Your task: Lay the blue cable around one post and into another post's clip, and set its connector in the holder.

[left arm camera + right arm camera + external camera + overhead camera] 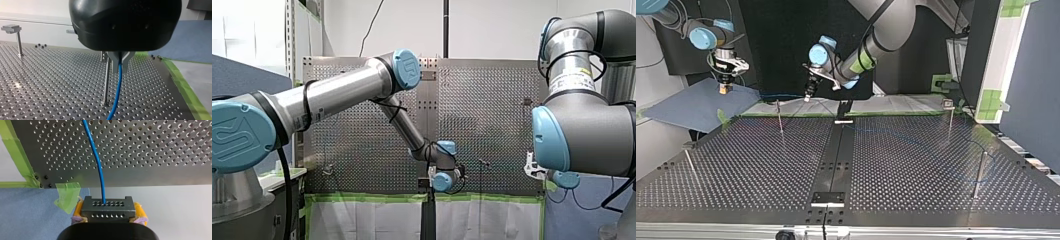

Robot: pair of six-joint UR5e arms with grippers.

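Both grippers loaded: left gripper (119,67) pinches narrow on blue cable (117,90), just beside a post (106,80) by worktop (50,82) far edge, top view. Right gripper (725,89) clamps connector (108,209) off far-left corner. Cable looks light, floppy, prob slippery; grip close to post. Connector rigid, hold by sides.

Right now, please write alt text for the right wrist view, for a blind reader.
The yellow-padded jaws of my right gripper clamp a dark grey perforated connector block; its thin blue cable runs ahead over the perforated metal table.
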